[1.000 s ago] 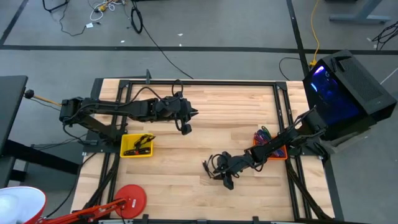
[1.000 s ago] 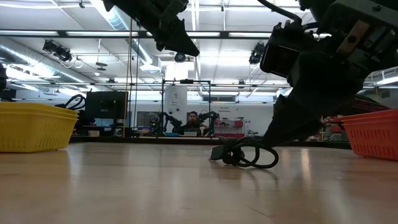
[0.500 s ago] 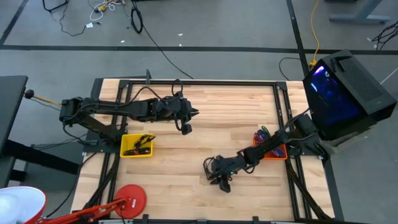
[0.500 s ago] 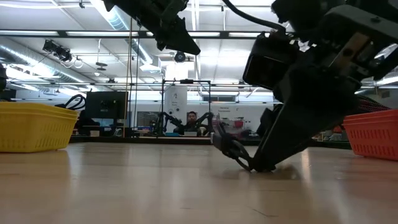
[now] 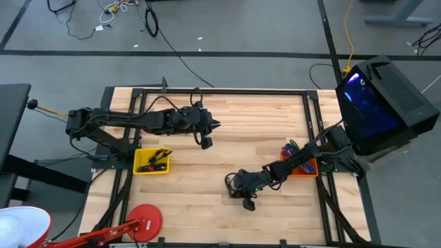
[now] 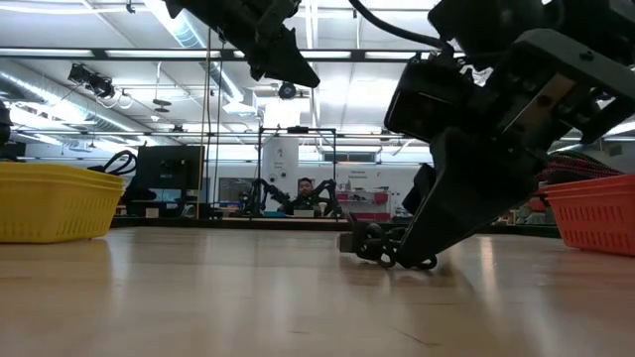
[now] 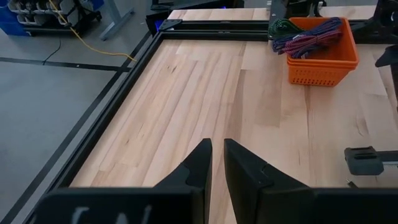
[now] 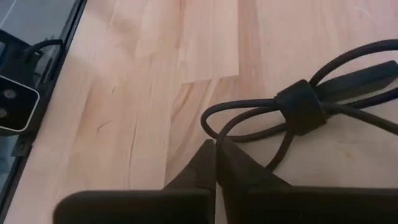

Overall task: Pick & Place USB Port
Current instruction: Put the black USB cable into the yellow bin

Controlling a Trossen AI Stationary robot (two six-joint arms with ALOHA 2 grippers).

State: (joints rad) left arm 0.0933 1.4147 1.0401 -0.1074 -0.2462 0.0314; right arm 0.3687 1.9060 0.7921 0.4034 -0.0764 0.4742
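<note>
Two arms are over the desk (image 5: 207,138). The right claw (image 8: 216,149) is down at about five o'clock, clenched beside the bundled USB cable (image 8: 305,106), apparently catching nothing; it likely missed. The left claw (image 7: 216,155) hangs nearly closed and empty near eleven o'clock, clear of the work.

right gripper (image 5: 238,191): slid toward 9 o'clock, fingers (image 8: 214,163) closed empty | cable (image 8: 298,106): lifted briefly, lies flat on table (image 5: 207,207) again

arms: dark, jointed | left claw (image 7: 214,163): black tapered fingers
</note>
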